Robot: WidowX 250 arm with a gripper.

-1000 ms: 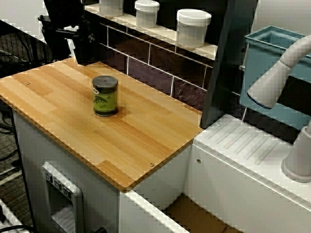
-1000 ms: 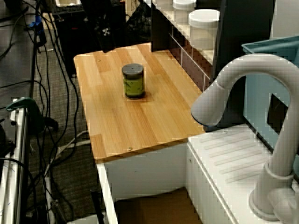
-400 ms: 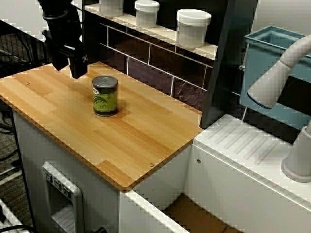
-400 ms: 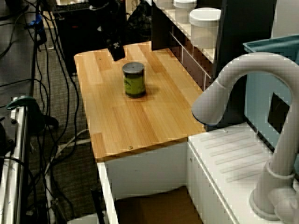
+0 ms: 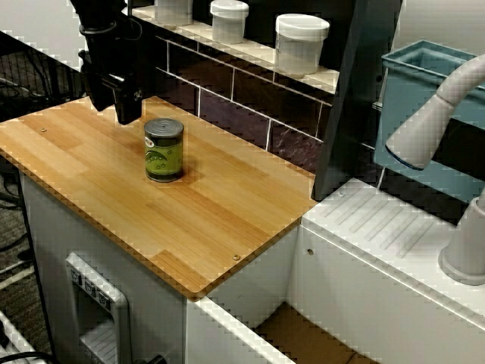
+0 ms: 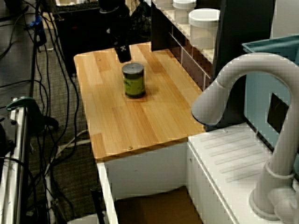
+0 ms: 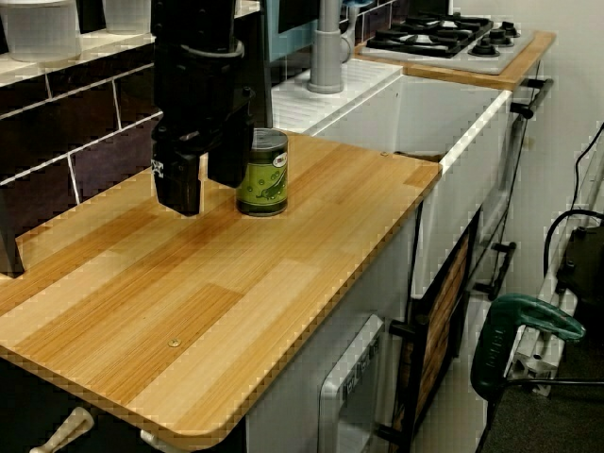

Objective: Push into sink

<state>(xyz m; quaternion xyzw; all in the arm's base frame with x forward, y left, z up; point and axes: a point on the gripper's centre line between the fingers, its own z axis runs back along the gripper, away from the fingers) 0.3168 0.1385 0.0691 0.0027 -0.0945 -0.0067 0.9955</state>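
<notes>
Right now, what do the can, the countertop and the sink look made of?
Can: likely metal, dull grey ribbed lid, glossy green paper or printed label. Countertop: wood or wood-look laminate, satin, visible plank grain. Sink: smooth white walls, probably plastic or painted board; matte brown floor looks like cardboard.

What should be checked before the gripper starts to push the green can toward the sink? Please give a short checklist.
1. green can upright on the wooden counter: ok.
2. gripper on the can's far side from the sink: ok.
3. Fingers low enough to meet the can's side: ok.
4. Counter path to the sink edge free: ok.
5. Fingers touching the can: no.
6. Sink floor free: cannot tell, mostly hidden.
</notes>
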